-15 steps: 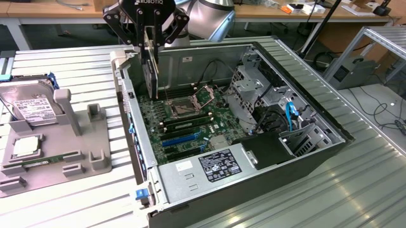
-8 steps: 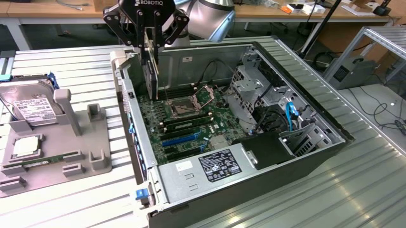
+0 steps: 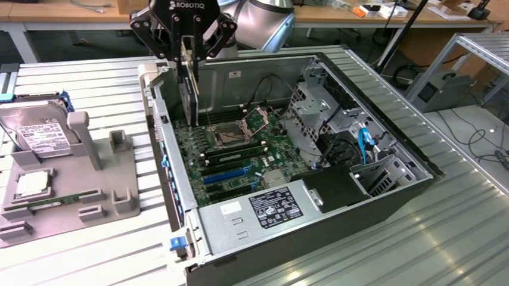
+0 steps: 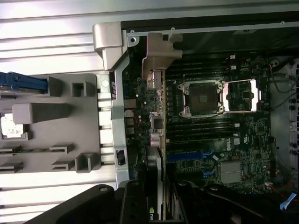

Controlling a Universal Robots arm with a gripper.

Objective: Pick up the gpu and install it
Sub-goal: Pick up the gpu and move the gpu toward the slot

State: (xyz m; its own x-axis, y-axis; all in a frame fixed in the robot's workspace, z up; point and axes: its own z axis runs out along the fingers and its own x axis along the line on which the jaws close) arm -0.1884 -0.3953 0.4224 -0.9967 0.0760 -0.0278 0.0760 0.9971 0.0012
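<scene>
The gpu (image 3: pixel 191 95), a thin dark card, hangs on edge from my gripper (image 3: pixel 187 56), which is shut on its upper edge. It hovers over the back-left corner of the open computer case (image 3: pixel 263 256), its lower edge just above the motherboard (image 3: pixel 238 149). The wrist view looks down along the gpu (image 4: pixel 158 116), whose silver bracket (image 4: pixel 161 51) is at the far end near the case's rear wall. My gripper (image 4: pixel 156 207) clamps the card from both sides. The blue expansion slots (image 3: pixel 226 174) (image 4: pixel 187 156) lie off to one side of the card.
A grey fixture tray (image 3: pixel 87 190) (image 4: pixel 70 126) lies at the exterior view's left, carrying a silver hard drive (image 3: pixel 36 134), a processor chip (image 3: pixel 32 183) and a memory stick (image 3: pixel 47 202). Inside the case are the processor socket (image 3: pixel 230 134), drive cages (image 3: pixel 318 113) and power supply (image 3: pixel 270 208).
</scene>
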